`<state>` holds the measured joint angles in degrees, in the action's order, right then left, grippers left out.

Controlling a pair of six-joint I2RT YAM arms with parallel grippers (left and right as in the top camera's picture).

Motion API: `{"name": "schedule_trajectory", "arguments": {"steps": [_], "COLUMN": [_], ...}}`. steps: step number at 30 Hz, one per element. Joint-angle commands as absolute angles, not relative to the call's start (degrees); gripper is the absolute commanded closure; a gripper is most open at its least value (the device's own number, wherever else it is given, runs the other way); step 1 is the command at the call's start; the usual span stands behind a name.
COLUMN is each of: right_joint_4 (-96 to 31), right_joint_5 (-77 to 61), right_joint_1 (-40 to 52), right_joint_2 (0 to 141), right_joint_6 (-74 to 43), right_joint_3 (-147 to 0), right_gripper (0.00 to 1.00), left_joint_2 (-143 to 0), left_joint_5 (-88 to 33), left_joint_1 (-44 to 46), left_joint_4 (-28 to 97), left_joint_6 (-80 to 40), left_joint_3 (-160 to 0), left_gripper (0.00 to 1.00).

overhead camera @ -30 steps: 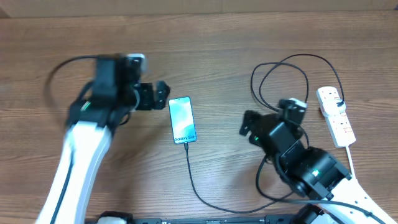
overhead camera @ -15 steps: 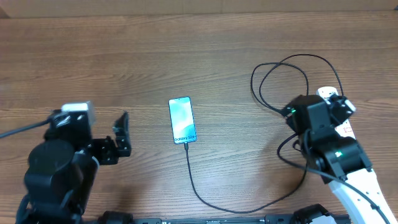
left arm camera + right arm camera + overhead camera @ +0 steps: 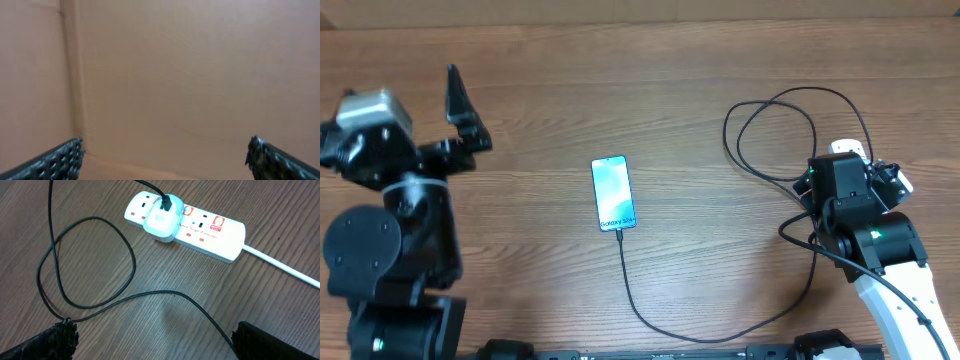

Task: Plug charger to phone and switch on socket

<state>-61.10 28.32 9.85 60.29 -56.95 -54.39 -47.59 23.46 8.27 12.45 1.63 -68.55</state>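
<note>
The phone (image 3: 612, 193) lies face up mid-table, its light blue screen lit. The black charger cable (image 3: 623, 262) meets the phone's near end, runs toward the front edge, then loops right up to the socket (image 3: 847, 148), which my right arm mostly covers in the overhead view. In the right wrist view the white socket (image 3: 200, 227) carries a white plug (image 3: 161, 217), and the charger cable (image 3: 170, 293) loops over the wood. My right gripper (image 3: 154, 330) hangs open above the cable, short of the socket. My left gripper (image 3: 468, 118) stands open, raised at far left, holding nothing.
The socket's thick white cord (image 3: 285, 267) trails off to the right. The left wrist view shows only a blurred tan surface between the left gripper (image 3: 165, 147) and its fingers. Bare wooden tabletop (image 3: 700, 120) lies between the phone and the cable loops.
My left arm has pulled away from beside the phone to the far left and tilted its gripper upward. My right arm has swung right, over the socket.
</note>
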Motion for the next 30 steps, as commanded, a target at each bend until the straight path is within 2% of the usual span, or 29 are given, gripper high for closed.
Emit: {"name": "schedule_trajectory", "arguments": {"steps": [1,6,9,19,30], "right_joint_4": [-61.01,-61.01,-61.01,-60.97,-61.1], "right_joint_5": [28.23,28.23,28.25,28.27,28.29], "right_joint_1": [9.67,9.67,9.67,9.67,9.67], "right_joint_2": [60.1,60.1,60.1,60.14,60.14], "right_joint_6": [-57.21,-57.21,-57.21,-57.21,-57.14], "right_joint_3": [-55.61,-55.61,-55.61,-55.61,-55.61], "right_gripper": [0.0,0.0,0.0,0.0,0.0], "left_joint_2": [-50.22,-51.79,-51.16,-40.36,-23.94], "left_joint_5": [29.12,29.12,29.08,24.95,15.14], "left_joint_1": [8.64,8.64,8.64,7.33,-2.79], "left_joint_4": [9.06,8.88,8.88,13.69,11.73], "left_joint_6": [13.19,24.03,25.32,25.26,21.74], "left_joint_3": [-68.47,-68.47,-68.47,-67.59,-57.89], "left_gripper": [0.0,0.0,0.0,0.01,0.0]}}
